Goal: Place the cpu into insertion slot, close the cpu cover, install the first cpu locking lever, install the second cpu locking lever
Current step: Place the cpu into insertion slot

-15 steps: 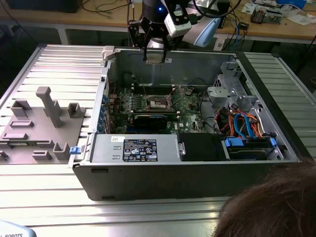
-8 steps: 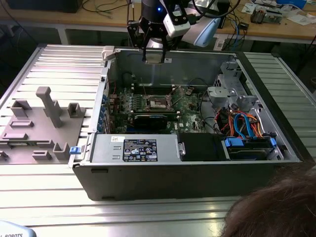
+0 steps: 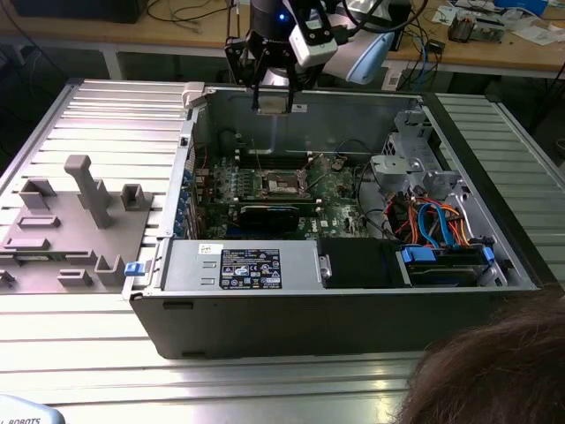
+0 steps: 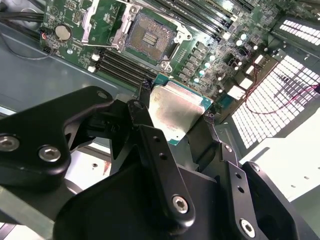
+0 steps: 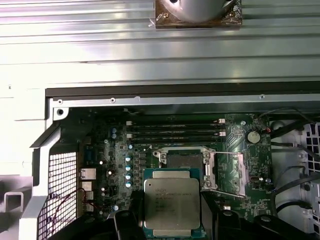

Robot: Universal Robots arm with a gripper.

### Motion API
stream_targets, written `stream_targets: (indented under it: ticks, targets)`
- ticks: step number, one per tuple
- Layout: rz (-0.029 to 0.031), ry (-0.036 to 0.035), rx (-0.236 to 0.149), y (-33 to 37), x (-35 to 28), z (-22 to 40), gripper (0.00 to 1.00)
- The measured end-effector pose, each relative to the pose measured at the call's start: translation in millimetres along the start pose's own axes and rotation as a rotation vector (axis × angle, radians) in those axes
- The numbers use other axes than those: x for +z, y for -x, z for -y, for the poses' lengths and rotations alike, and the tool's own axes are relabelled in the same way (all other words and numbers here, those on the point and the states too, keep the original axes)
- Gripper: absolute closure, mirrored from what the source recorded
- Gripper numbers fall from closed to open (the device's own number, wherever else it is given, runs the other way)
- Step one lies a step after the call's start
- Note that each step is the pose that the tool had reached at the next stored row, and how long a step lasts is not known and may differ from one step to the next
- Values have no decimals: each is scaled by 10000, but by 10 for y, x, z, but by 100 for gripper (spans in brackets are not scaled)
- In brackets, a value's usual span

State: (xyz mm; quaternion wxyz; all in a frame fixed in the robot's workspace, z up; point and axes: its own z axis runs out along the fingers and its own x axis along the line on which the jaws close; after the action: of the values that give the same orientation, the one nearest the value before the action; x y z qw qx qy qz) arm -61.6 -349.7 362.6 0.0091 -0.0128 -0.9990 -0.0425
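The cpu (image 4: 176,114), a flat square chip with a smudged silver-grey lid and a green edge, is pinched on 2 opposite sides by the black fingers (image 4: 148,131) of the gripper (image 4: 177,102). The first wrist view shows faint print on its face. In that view the chip hangs clear of the bare, dark-centred insertion slot (image 5: 184,161), and the cpu cover (image 5: 230,167) is swung open beside the slot. The exterior view gives the height, with the chip about level with the top of the far wall of the open computer case (image 3: 309,309), a grey fixture tray (image 3: 79,221) on the exterior view's left and a person's hair (image 3: 494,371) in front.
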Motion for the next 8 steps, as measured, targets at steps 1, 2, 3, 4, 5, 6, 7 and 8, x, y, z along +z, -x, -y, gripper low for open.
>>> stream_targets:
  ticks: [1,2,3,4,5,6,7,8]
  targets:
    - [0,0,0,-4,1,0,46]
    - [0,0,-1,-6,1,0,46]
    - [0,0,-1,-8,2,0,46]
    - [0,0,0,-12,3,1,46]
    - [0,0,0,-15,4,1,46]
    - [0,0,-1,-17,5,1,46]
    - [0,0,0,-20,6,1,46]
    - [0,0,0,-23,7,1,46]
